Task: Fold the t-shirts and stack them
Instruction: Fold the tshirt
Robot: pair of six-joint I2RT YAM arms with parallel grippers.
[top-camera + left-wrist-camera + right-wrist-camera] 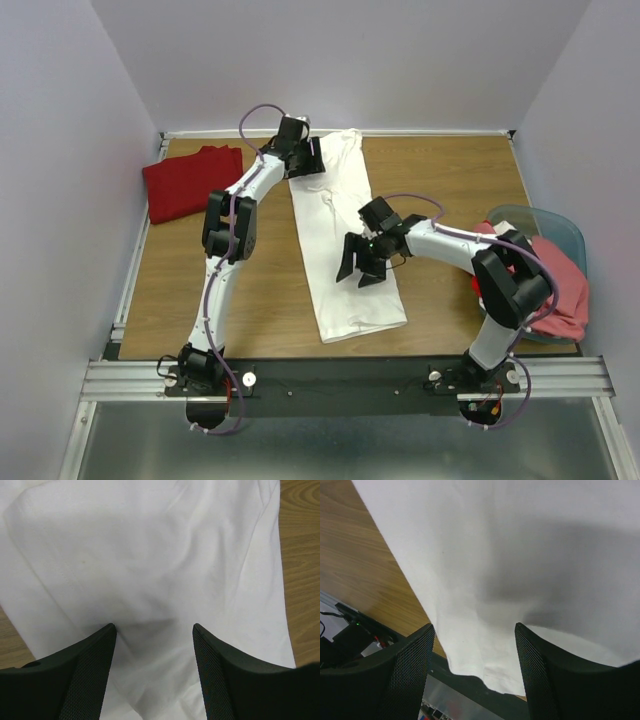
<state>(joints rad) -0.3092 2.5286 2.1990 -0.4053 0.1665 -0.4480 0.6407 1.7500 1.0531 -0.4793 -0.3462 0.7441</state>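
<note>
The white shirt [340, 300] lay as a long narrow strip down the middle of the table [170, 280], folded lengthwise by the look of it. The left gripper [303, 160] hung over its far, collar end and the right gripper [358, 270] over its lower half. Both had their jaws wide apart and neither had hold of anything.

I judged the fold in hand to be crosswise, end over end. To do it well, the grippers should pinch every layer at the two corners of one end, lift just clear, carry it level until the edges met, and release without dragging.

The red shirt [190, 182] sat at the far left corner, well apart. Pink shirts [560, 290] were heaped in the bin [560, 225] on the right.
</note>
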